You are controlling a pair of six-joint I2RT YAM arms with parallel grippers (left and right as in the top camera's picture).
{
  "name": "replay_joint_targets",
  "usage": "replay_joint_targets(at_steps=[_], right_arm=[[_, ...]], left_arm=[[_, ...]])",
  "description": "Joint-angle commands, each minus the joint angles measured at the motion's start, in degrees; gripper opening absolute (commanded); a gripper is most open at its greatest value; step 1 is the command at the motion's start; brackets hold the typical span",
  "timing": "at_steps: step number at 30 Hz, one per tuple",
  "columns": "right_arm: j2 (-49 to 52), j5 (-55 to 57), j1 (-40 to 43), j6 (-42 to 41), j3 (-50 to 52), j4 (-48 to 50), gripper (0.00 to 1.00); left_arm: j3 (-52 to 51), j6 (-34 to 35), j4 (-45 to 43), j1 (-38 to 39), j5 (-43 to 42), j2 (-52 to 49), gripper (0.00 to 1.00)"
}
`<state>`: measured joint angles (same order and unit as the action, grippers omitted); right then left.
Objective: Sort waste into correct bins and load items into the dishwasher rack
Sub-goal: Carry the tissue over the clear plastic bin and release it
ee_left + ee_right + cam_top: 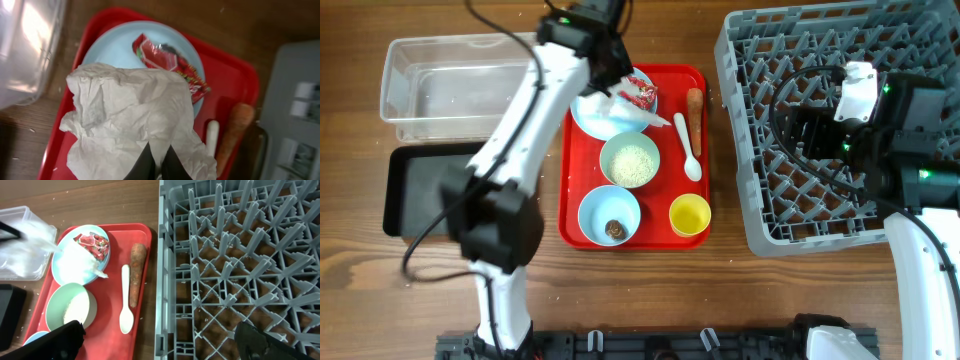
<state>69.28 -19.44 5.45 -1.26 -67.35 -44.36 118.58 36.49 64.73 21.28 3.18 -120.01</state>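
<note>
The left gripper is pinching the tissue above the plate; the right gripper is hanging wide above the rack. Sorting is only beginning; nothing looks racked yet.

crumpled white tissue: pinched, over blue plate | red wrapper: on plate | carrot stick: beside spoon

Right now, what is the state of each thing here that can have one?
Left claw, shut on crumpled white tissue.
Right claw, open above dishwasher rack.
Pale green bowl, holds rice.
Light blue bowl, holds small brown lump.
Yellow cup, upright, looks empty.
Plate, carries red wrapper.
Dishwasher rack, no dishes visible inside.
</note>
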Motion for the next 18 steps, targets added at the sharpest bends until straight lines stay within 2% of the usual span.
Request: replay_joint_targets(at_steps=[1, 4, 8, 9, 10, 12, 13, 16, 18], right_arm=[[0.15, 0.26, 0.17, -0.37, -1.55, 0.15, 1.0], [0.15, 0.26, 0.17, -0.39, -1.55, 0.15, 1.0], [0.15, 0.26, 0.17, -0.39, -1.55, 0.15, 1.0], [0.17, 0.26, 0.17, -0.39, -1.55, 0.15, 1.0], [0.17, 0.26, 0.17, -0.42, -1.55, 0.15, 1.0], [0.17, 0.28, 0.17, -0.39, -1.55, 0.13, 1.0], [0.17, 0.26, 0.17, -0.39, -1.55, 0.11, 1.0], [0.17, 0.26, 0.17, -0.39, -1.55, 0.11, 1.0], [0.17, 0.28, 0.17, -0.39, -1.55, 0.13, 1.0]], left_arm=[[1.38, -4.17, -0.57, -4.5, 1.57, 6.01, 0.04], [1.38, -8.07, -3.39, -12.24, 2.93, 8.15, 0.04], [1.36, -12.66, -3.76, -21.7, 4.0, 5.22, 0.05], [1.36, -13.64, -4.17, -23.34, 3.98, 3.89, 0.11], [1.36, -13.81, -4.61, -24.44, 4.0, 2.8, 0.32], [1.36, -13.84, -5.42, -26.43, 3.98, -0.11, 0.88], [1.36, -13.84, -5.79, -26.69, 3.96, -1.25, 1.0], [1.38, -14.73, -6.69, -26.51, 3.74, -1.57, 1.0], [1.44, -17.05, -6.95, -25.94, 0.57, -0.68, 1.0]])
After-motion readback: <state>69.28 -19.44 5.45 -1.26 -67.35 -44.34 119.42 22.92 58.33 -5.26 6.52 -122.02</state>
